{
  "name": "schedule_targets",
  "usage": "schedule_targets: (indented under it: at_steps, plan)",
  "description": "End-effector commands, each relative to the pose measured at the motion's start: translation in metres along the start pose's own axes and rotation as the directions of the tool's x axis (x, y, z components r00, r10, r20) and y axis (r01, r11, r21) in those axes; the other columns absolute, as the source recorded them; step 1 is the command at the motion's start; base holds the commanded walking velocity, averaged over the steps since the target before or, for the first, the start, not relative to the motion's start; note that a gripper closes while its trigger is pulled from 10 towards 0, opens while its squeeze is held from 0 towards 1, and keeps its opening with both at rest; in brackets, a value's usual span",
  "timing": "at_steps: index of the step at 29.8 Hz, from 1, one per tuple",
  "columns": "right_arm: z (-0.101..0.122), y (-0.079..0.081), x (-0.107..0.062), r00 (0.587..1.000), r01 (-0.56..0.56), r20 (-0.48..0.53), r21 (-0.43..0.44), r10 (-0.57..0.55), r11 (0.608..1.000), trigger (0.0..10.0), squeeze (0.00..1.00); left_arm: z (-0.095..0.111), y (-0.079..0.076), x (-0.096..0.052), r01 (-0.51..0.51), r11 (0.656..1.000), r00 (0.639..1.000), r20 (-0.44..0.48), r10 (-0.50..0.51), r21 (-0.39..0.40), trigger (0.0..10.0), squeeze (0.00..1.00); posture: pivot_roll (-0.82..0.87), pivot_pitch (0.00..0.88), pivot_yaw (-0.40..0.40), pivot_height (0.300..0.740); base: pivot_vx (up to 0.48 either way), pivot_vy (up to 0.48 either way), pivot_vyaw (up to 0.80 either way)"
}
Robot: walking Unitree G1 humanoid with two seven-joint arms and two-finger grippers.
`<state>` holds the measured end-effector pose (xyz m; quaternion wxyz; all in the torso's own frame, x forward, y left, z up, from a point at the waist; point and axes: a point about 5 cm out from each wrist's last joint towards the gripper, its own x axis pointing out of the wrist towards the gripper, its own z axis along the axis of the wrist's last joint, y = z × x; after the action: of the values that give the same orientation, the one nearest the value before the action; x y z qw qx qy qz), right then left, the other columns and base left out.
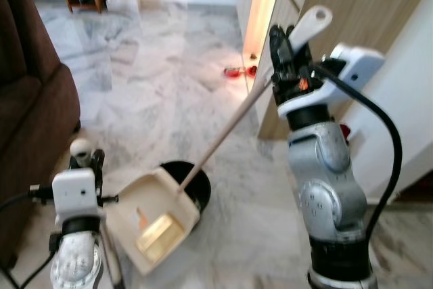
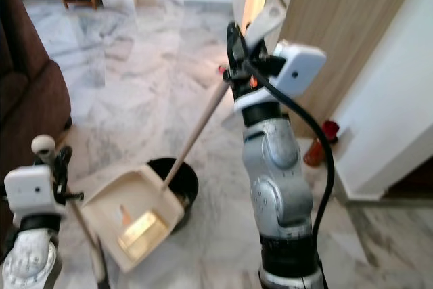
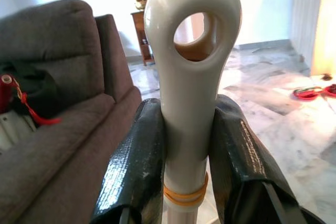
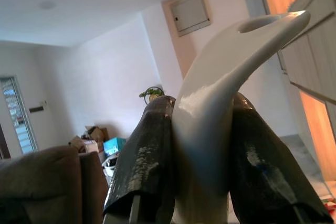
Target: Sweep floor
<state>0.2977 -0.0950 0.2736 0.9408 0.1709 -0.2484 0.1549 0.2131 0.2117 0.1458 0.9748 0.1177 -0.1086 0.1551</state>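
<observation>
**Sweeping in hand: dustpan held up, broom gripped**

Near left, the left gripper [image 3: 186, 145] clamps the broom handle [image 3: 191, 66]; its head is cut off below, so bristles cannot be judged. Beside it, the cream dustpan [image 1: 154, 225] is held tilted above a black bin [image 1: 193, 184] (contents hard to read). The right gripper [image 4: 202, 150] is closed on the dustpan handle [image 1: 226, 130]. Judged next: tip debris from the pan into the bin. Far: red objects [image 1: 240, 71], indistinct.

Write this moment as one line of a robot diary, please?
right tool: shut on long-handled dustpan | left tool: shut on broom handle | dustpan: over black bin | floor: marble
</observation>
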Motion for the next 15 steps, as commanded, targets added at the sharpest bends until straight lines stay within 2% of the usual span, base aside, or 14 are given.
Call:
schedule_targets:
  at_steps: [1,15]
  plan:
    - [0.0129,-0.0033,0.0006,0.998,0.013,0.055,-0.005,-0.013,1.000,10.0,0.00,0.0098,-0.0013,0.0007,-0.005,1.000,0.999,0.047,0.005,0.003,10.0,0.00,0.06,0.069,-0.033,0.740,0.356,0.000,0.00]
    - [0.0130,-0.0010,0.0008,0.999,-0.002,0.051,0.000,0.002,1.000,10.0,0.00,0.0099,-0.0009,0.0007,-0.008,1.000,0.999,0.048,0.008,0.001,10.0,0.00,0.06,0.069,-0.033,0.740,0.355,0.000,0.00]
